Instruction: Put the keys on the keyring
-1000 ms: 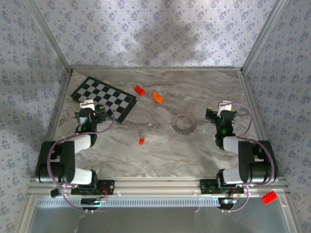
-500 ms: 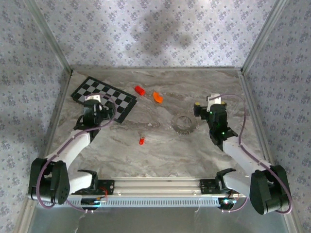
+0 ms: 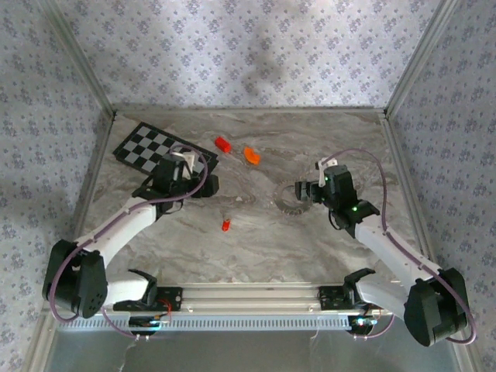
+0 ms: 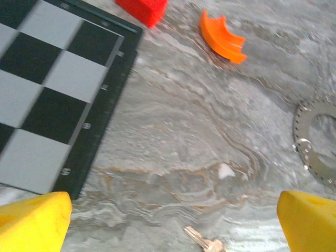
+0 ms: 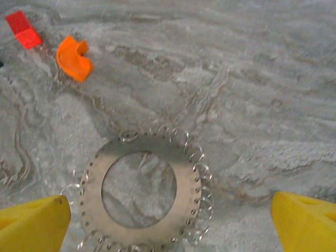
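Marble table bears the keyring, between the right fingers, untouched.

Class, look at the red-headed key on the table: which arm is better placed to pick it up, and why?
Probably left. The left end effector, open, hangs nearer the key. The right end effector, also open, sits over the keyring, farther from the key.

L wrist view: key cut by bottom edge, keyring by right edge. Top view: red-headed key too small for detail.
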### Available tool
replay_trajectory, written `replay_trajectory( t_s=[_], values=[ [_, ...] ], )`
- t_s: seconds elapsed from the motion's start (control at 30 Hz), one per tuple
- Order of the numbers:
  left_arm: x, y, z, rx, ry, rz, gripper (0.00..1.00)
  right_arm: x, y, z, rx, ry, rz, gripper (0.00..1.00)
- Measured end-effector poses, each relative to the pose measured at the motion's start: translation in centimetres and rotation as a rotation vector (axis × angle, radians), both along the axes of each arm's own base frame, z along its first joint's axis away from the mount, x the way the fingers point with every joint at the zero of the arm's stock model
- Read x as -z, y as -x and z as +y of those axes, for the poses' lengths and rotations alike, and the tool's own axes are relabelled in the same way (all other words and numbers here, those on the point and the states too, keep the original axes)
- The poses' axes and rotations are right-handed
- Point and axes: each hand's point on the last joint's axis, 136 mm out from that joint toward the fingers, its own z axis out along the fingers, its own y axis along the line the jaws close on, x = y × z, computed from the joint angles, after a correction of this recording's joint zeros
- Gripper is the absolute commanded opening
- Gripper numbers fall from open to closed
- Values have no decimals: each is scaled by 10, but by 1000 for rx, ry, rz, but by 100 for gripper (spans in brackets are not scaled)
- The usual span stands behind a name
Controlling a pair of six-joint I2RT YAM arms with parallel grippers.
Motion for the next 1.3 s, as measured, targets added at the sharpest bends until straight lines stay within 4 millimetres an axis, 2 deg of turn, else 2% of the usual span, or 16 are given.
replay_trajectory(
  t_s=[0.3,0.47,0.63,0.77,0.93,1.1,1.3],
  values=[
    [1,25,-62,222,9,20,100,16,18,8,-19,-65,112,100],
    [4,38,-84,294,17,23,100,23,24,17,-44,-120,163,88],
    [-1,45,-103,347,40,-7,100,35,32,25,-60,-172,228,77],
    [-1,47,-109,360,57,-31,99,44,38,33,-70,-208,284,65],
    [15,59,-108,378,57,-14,99,66,48,46,-91,-220,390,51],
    [17,69,-108,401,78,-32,99,85,55,57,-104,-206,487,41],
    [15,75,-103,405,96,-69,98,91,52,70,-111,-201,528,32]
  ],
)
